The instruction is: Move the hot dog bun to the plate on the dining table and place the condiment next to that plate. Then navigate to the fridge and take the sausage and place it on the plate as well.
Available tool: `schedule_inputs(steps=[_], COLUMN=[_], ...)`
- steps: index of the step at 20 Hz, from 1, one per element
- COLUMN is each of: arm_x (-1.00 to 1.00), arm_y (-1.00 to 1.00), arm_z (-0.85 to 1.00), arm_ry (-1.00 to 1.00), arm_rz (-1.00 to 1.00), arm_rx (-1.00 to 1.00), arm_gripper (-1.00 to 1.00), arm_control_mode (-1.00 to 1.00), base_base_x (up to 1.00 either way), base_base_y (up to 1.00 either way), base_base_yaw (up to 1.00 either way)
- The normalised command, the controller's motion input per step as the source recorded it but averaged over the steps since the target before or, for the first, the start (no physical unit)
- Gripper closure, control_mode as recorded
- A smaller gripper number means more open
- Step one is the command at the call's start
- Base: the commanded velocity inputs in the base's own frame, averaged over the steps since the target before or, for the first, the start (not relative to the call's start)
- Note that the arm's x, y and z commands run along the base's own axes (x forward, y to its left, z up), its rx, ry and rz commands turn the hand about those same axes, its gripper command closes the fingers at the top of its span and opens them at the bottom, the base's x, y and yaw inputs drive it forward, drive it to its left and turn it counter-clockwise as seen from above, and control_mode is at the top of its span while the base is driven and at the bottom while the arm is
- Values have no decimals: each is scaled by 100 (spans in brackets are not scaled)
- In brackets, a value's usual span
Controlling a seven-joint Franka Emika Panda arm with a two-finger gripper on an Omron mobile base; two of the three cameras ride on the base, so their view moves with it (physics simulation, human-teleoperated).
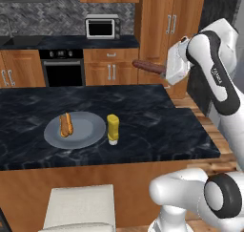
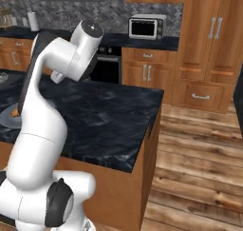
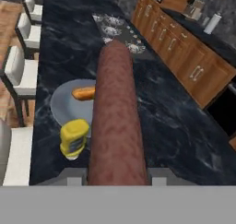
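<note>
Left base view: gripper (image 1: 164, 71) clenched on sausage (image 1: 148, 67), raised above dining table (image 1: 157, 126). Bun (image 1: 66, 124) on plate (image 1: 88, 131); condiment (image 1: 112, 129) just beside.

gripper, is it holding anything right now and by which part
Yes. The gripper is shut on the sausage, gripping it at one end, so the rest sticks straight out ahead, in the air above the dark counter.
</note>
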Motion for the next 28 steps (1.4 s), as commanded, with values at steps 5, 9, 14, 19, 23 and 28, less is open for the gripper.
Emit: schedule_inputs(steps=[5,9,14,19,23,28], arm_x=[-61,-2,14,4,21,26], arm_y=[82,71,70,76,32,27], arm_z=[22,0,-3,-33,-67,-65], arm_ry=[0,11,15,0,0,0], arm_rz=[39,42,32,29,27,25], arm_rx=[-41,-32,-22,-17,-10,-7], arm_gripper=[100,100,100,100,100,100], arm_control_mode=[-100,-100,-100,-100,-100,-100], base_base_x=[0,0,0,0,0,0], base_base_y=[0,0,0,0,0,0], base_base_yaw=[0,0,0,0,0,0])
